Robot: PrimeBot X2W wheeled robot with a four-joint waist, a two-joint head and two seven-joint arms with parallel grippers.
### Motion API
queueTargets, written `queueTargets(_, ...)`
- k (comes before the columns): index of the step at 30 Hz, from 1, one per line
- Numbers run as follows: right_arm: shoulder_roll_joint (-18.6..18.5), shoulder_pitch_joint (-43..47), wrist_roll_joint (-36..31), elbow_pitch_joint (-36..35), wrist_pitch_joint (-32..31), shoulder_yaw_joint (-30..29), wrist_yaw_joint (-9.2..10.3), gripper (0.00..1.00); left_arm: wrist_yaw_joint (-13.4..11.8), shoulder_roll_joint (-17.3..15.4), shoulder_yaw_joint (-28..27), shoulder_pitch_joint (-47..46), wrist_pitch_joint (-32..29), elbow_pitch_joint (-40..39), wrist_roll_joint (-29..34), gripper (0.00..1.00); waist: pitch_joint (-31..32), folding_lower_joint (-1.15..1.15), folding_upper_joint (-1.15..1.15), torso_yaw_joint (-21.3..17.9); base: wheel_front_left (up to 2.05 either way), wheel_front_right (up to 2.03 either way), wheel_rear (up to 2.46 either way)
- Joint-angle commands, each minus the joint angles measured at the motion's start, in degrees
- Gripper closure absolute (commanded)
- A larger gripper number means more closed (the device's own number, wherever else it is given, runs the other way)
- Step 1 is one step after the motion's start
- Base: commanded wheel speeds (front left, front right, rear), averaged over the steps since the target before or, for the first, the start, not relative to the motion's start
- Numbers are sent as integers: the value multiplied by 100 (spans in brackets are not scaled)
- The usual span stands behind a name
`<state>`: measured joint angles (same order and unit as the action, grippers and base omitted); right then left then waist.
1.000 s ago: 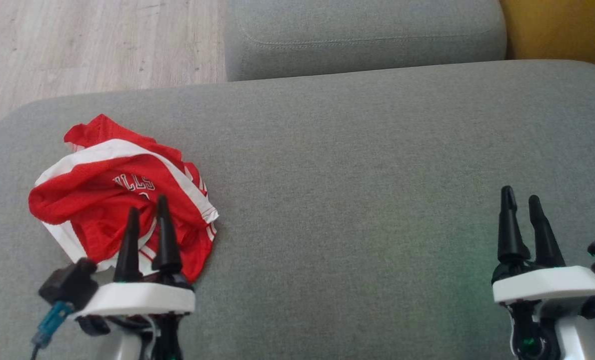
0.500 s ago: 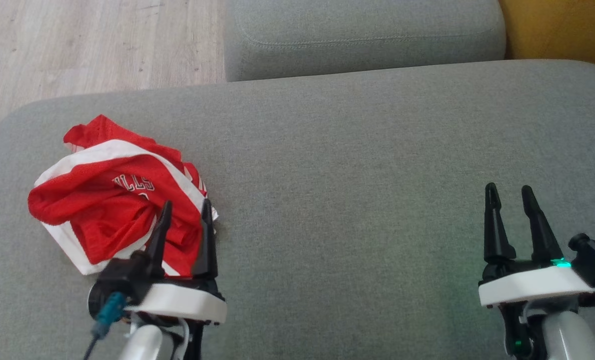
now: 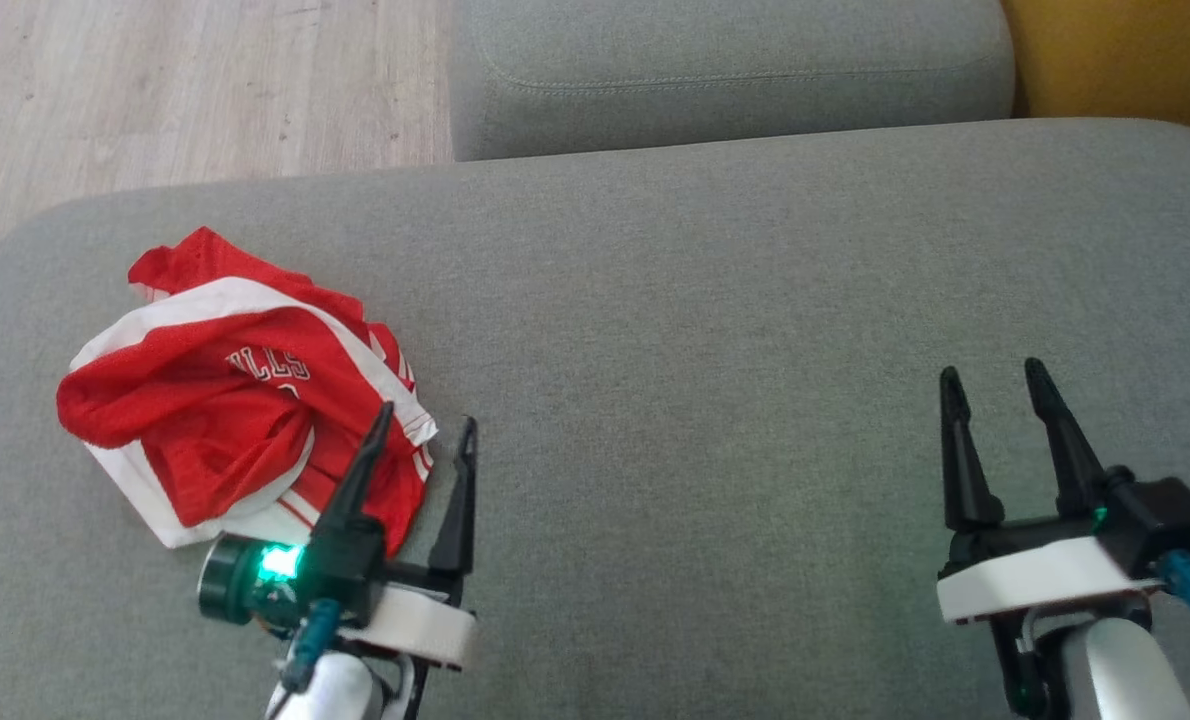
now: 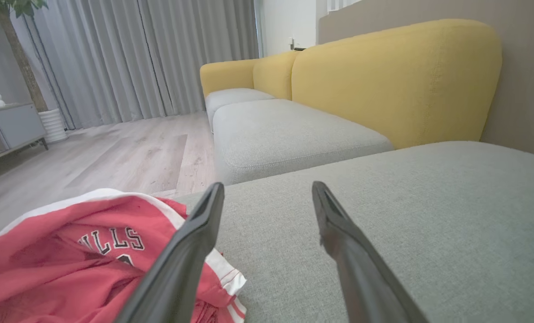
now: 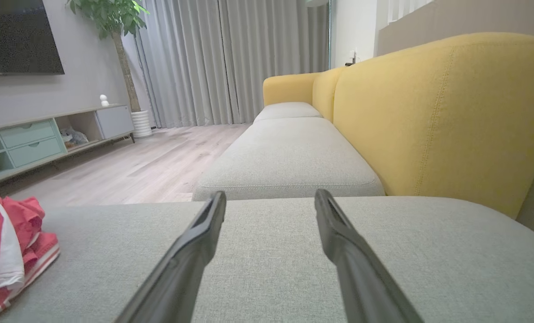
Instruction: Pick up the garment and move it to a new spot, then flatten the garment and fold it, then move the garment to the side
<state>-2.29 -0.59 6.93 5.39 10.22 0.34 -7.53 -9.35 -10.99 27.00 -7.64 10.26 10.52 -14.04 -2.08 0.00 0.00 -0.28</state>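
I was at the pickup step: my left tool (image 3: 427, 413) hung spread and empty, the crumpled red jersey (image 3: 217, 395) on the sofa seat (image 3: 705, 340) just left of its tips, my right tool (image 3: 990, 367) likewise spread, well apart; next, I judged, it needed shifting left, lowering, pinching.

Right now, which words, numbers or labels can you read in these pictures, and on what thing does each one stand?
"ULLS": white letters on the red garment; the start of the word is lost in a fold.
A mark just under those letters: mostly hidden by folds, not readable.
Nothing else readable.
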Motion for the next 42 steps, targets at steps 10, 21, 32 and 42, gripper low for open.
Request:
queueTargets(10,-54,-265,-445,-189,247,71,4,0,-398,-38,34,-394,245,-285,227,0,-34,0,0,24,0,0,0)
queueTargets(21,-57,-203,301,145,416,95,4,0,66,401,-786,43,413,-308,-263,0,-54,0,0,34,0,0,0)
queueTargets(32,-59,-249,445,454,478,235,4,0,456,675,-1112,137,474,157,112,0,3,0,0,33,0,0,0)
queueTargets(42,-59,-213,384,466,478,401,4,0,583,778,-1363,186,474,217,197,0,75,0,0,261,0,0,0)
